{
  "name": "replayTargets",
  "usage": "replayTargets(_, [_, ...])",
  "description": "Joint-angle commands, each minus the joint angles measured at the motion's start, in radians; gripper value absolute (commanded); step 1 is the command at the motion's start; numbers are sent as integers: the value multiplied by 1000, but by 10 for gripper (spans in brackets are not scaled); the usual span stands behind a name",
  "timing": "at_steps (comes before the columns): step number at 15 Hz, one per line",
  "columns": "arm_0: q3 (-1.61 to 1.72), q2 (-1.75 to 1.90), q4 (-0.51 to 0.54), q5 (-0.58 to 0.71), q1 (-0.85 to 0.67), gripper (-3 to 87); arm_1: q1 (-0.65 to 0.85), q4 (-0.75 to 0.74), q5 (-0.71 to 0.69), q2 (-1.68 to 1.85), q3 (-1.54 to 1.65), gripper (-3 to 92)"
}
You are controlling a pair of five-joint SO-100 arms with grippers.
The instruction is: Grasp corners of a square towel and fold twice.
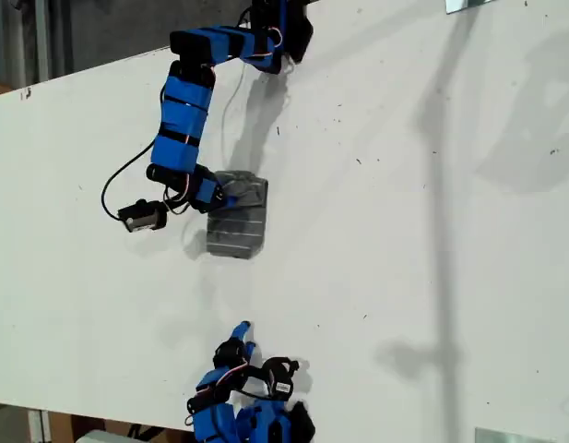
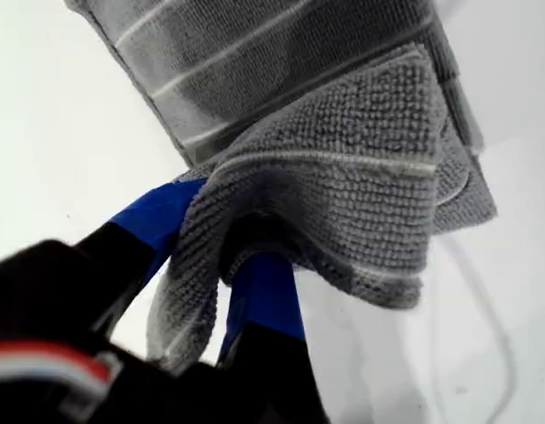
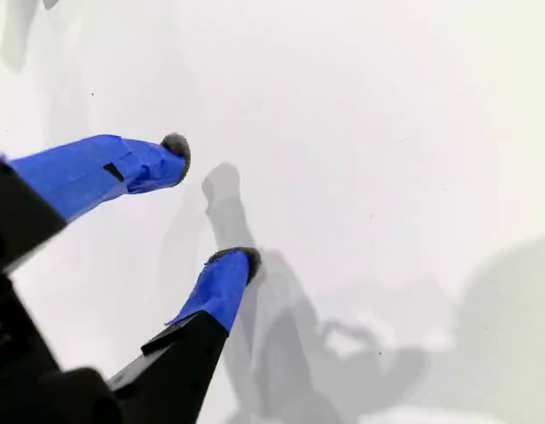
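First pincer: my first gripper [image 2: 246,243] was clamped on a bunched edge of the towel [image 2: 343,185], blue jaws wrapped in gray cloth; in the exterior view it sat left of centre [image 1: 231,197], at the towel's upper left.
Second pincer: my second gripper [image 3: 210,199] hung wide apart over bare white table [image 3: 387,132], holding nothing; in the exterior view it rested at the bottom edge, left of centre [image 1: 243,330].
Towel: a small, folded gray striped pad [image 1: 238,217] lying left of centre in the exterior view, one edge lifted off the table [image 1: 404,231].
Progress: judging by the compact shape, the folding looked nearly done, with the last layer yet to be laid down.
Risk, snag: the loops of cloth around the jaws could cling on release and drag the top layer askew.
Risk, slip: only a narrow pinch was held, so a quick pull might free the edge early and let the fold flop open.
Risk, shift: the pad had nothing pinning it, and sideways pull could slide the whole stack.
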Motion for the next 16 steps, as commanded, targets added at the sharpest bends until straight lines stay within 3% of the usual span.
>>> replayTargets(1, [-5,15,-9,-8,-18,203,-26,-58,-38,32,-72,-1])
replayTargets(5, [-3,15,-9,-11,-20,203,-37,-127,-74,66,-72,18])
replayTargets(7, [-3,15,-9,-11,-20,203,-43,-146,-86,61,-71,198])
replayTargets(9, [-3,15,-9,-11,-20,203,-51,-167,-100,74,-71,302])
replayTargets(16, [-3,15,-9,-11,-20,203,-31,-218,-137,193,-75,313])
